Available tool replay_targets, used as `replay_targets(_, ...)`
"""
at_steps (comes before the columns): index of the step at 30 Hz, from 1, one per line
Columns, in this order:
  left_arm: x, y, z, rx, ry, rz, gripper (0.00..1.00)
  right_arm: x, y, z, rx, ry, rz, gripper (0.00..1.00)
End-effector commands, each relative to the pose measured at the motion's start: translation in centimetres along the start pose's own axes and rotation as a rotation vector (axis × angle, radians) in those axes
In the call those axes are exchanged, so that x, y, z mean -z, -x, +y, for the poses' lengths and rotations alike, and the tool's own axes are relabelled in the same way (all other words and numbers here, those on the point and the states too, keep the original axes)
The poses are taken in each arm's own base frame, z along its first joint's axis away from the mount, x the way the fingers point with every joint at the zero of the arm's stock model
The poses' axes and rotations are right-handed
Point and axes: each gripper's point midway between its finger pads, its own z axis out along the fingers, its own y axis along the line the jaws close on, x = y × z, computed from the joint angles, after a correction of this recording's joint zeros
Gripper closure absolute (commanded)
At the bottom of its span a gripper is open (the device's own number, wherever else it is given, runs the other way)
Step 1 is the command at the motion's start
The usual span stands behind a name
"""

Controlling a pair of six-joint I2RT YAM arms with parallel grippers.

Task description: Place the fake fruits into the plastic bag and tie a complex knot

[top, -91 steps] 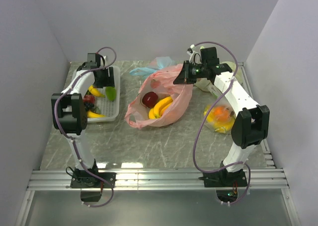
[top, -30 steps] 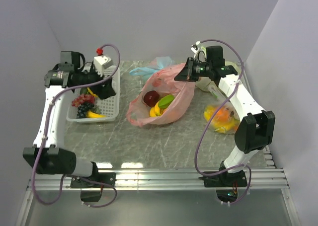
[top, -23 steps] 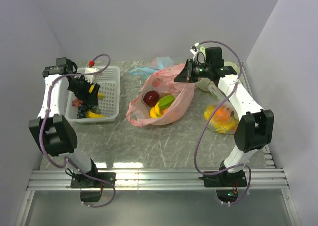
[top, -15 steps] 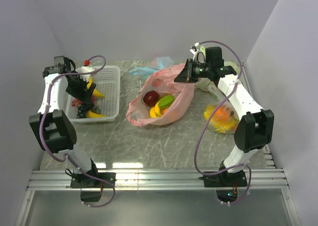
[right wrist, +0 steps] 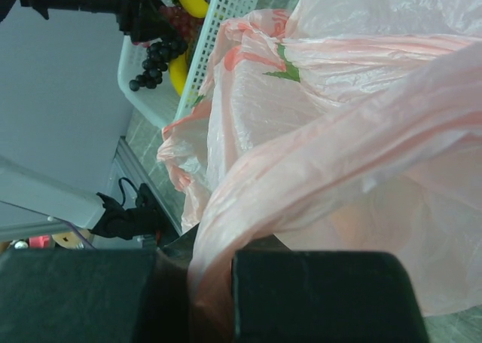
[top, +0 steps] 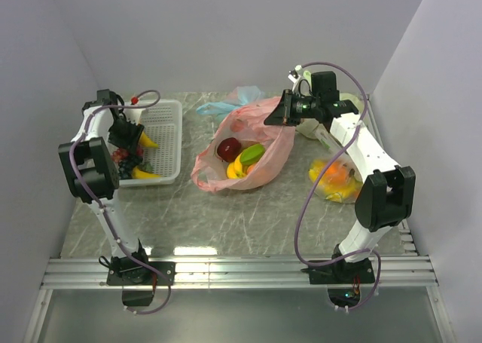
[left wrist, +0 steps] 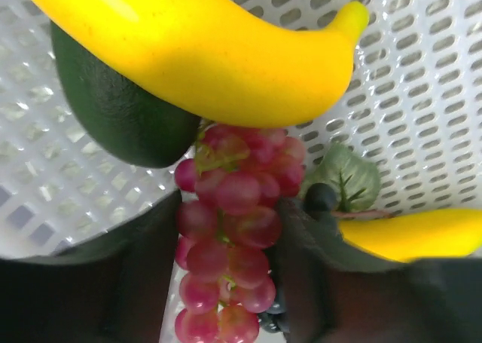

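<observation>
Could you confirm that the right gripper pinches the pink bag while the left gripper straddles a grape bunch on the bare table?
Not quite: the left wrist view shows the grape bunch in the white basket, not on the table. The rest holds.

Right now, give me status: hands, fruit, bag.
Left hand astride grapes in basket, grip unconfirmed. Right hand shut on bag, mouth open. Apple, banana, green fruit in bag. Another banana lies across grapes' top.
</observation>
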Motion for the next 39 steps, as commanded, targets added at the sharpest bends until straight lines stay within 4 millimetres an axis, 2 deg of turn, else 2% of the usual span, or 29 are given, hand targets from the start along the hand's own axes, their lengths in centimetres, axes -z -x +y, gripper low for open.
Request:
replay_targets(1, 1.5, 2.2, 0.3, 0.034, 0.009, -0.076, 0.5, 0.5, 0.4, 0.1, 0.03, -0.006, -0.022, 1.0)
replay_targets(2, 1.7, 2.3, 0.1, 0.034, 0.001, -0.079, 0.55, 0.6, 0.3, 0.1, 0.029, -0.007, -0.021, 1.0)
replay_targets(3, 1.9, 2.2, -0.3, 0.035, -0.015, -0.077, 0.65, 0.6, 0.3, 0.2, 0.031, -0.005, -0.021, 1.0)
replay_targets(6, 3.1, 2.3, -0.7, 0.037, -0.029, -0.076, 0.81, 0.5, 0.3, 0.0, 0.029, -0.008, -0.018, 1.0)
replay_targets(7, 3.7, 2.5, -0.9, 0.039, -0.036, -0.086, 0.83, 0.5, 0.3, 0.0, 0.029, -0.007, -0.017, 1.0)
replay_targets(8, 5.0, 3.2, -0.6, 0.04, -0.019, -0.114, 0.85, 0.5, 0.4, 0.0, 0.029, -0.006, -0.017, 1.0)
replay_targets(9, 5.8, 3.5, -0.7, 0.036, -0.018, -0.128, 0.92, 0.4, 0.4, 0.0, 0.029, -0.005, -0.017, 1.0)
replay_targets(12, 9.3, 5.1, -0.9, 0.027, -0.004, -0.203, 1.0, 0.4, 0.4, 0.0, 0.026, -0.002, -0.015, 1.0)
replay_targets(14, 11.5, 5.9, -1.7, 0.004, -0.024, -0.255, 1.0, 0.3, 0.3, 0.0, 0.022, 0.001, -0.012, 1.0)
replay_targets(19, 13.6, 6.2, -2.8, -0.022, -0.047, -0.294, 1.0, 0.2, 0.5, 0.1, 0.023, 0.007, -0.01, 1.0)
replay_targets(22, 16.7, 8.0, -5.0, -0.059, -0.136, -0.403, 1.0, 0.1, 0.8, 0.2, 0.027, 0.01, -0.013, 1.0)
replay_targets(23, 18.5, 9.0, -5.7, -0.085, -0.152, -0.457, 1.0, 0.1, 0.9, 0.2, 0.028, 0.01, -0.016, 1.0)
replay_targets(24, 19.3, 9.7, -7.5, -0.11, -0.2, -0.481, 1.0, 0.1, 1.0, 0.2, 0.029, 0.012, -0.017, 1.0)
replay_targets(26, 21.3, 11.0, -9.5, -0.158, -0.228, -0.532, 1.0, 0.1, 1.2, 0.5, 0.038, 0.018, -0.021, 1.0)
replay_targets(27, 22.0, 12.0, -11.6, -0.201, -0.261, -0.557, 1.0, 0.0, 1.3, 0.4, 0.038, 0.017, -0.02, 1.0)
replay_targets(29, 23.6, 13.3, -14.5, -0.232, -0.305, -0.613, 1.0, 0.1, 1.7, 0.6, 0.04, 0.019, -0.022, 1.0)
replay_targets(32, 25.1, 15.2, -20.5, -0.334, -0.419, -0.683, 1.0, 0.2, 2.1, 0.9, 0.047, 0.023, -0.025, 1.0)
replay_targets(33, 25.3, 15.6, -23.2, -0.375, -0.465, -0.695, 1.0, 0.3, 2.1, 1.0, 0.05, 0.025, -0.025, 1.0)
replay_targets(34, 25.6, 16.6, -24.5, -0.383, -0.491, -0.73, 1.0, 0.4, 2.1, 1.1, 0.048, 0.026, -0.026, 1.0)
replay_targets(35, 24.5, 16.6, -26.1, -0.391, -0.535, -0.714, 1.0, 0.4, 2.3, 1.2, 0.047, 0.029, -0.03, 1.0)
replay_targets(36, 24.2, 16.8, -29.0, -0.434, -0.582, -0.71, 1.0, 0.4, 2.5, 1.4, 0.052, 0.033, -0.035, 1.0)
replay_targets(38, 22.6, 18.0, -31.6, -0.47, -0.627, -0.711, 1.0, 0.6, 2.8, 1.6, 0.049, 0.036, -0.042, 1.0)
replay_targets(39, 22.0, 18.6, -33.8, -0.501, -0.652, -0.715, 1.0, 0.6, 3.0, 1.8, 0.054, 0.041, -0.049, 1.0)
